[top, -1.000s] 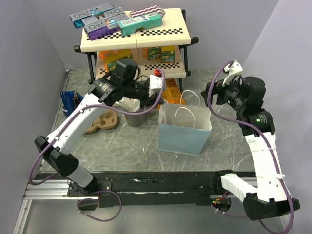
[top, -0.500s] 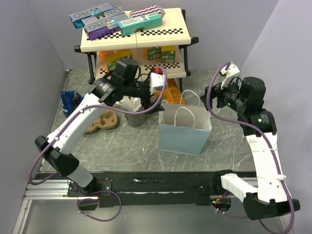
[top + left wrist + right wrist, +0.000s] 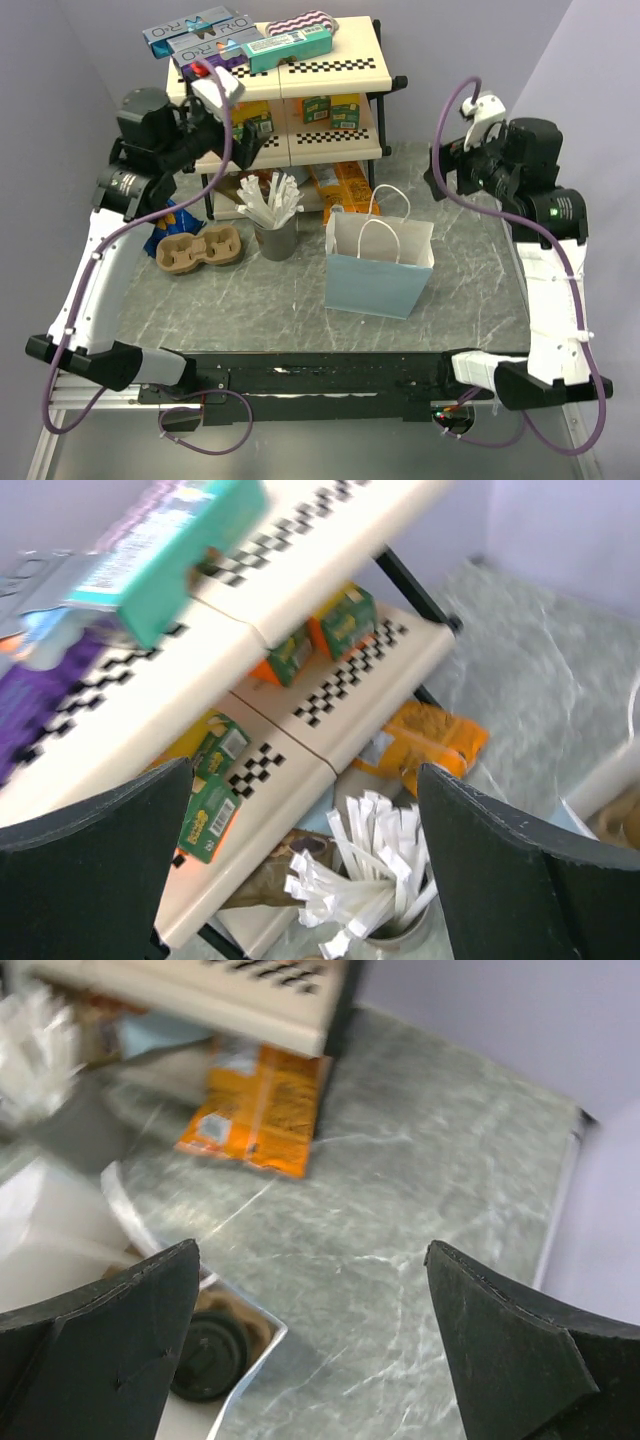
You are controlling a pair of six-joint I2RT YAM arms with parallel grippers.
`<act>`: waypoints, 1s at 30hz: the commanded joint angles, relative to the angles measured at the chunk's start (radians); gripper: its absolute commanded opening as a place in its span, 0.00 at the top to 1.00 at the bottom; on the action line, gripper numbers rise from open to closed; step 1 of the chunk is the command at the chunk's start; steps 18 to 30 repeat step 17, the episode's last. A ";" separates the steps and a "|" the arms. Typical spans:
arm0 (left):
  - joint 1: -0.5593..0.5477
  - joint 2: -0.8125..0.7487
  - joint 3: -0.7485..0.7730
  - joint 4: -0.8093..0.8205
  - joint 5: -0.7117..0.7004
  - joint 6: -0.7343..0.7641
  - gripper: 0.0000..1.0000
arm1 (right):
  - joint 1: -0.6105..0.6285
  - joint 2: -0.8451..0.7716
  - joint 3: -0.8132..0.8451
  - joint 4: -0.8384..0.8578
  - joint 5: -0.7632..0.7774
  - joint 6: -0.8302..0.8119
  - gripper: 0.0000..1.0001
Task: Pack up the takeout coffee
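A pale blue paper bag (image 3: 380,278) with white handles stands open on the grey marbled table (image 3: 250,310). Just to its left is a grey cup (image 3: 277,241) full of white sticks (image 3: 270,205), and beside that lies a brown moulded-pulp cup carrier (image 3: 200,248). Behind them stands a cream two-tier rack (image 3: 360,48) on black legs. A teal box (image 3: 288,47), a purple box (image 3: 210,64) and a zigzag pouch (image 3: 305,22) sit on top, with small green-and-orange boxes (image 3: 330,108) on the lower shelf. An orange packet (image 3: 345,188) lies flat at the rack's foot.
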State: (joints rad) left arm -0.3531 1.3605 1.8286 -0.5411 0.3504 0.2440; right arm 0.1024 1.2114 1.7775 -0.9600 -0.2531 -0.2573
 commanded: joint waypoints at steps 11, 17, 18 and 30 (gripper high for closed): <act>0.146 -0.024 -0.029 0.167 -0.108 -0.273 0.01 | 0.010 0.043 0.115 0.006 0.123 0.173 0.00; 0.157 -0.035 -0.049 0.176 -0.084 -0.268 0.01 | 0.010 0.069 0.148 0.007 0.121 0.167 0.00; 0.157 -0.035 -0.049 0.176 -0.084 -0.268 0.01 | 0.010 0.069 0.148 0.007 0.121 0.167 0.00; 0.157 -0.035 -0.049 0.176 -0.084 -0.268 0.01 | 0.010 0.069 0.148 0.007 0.121 0.167 0.00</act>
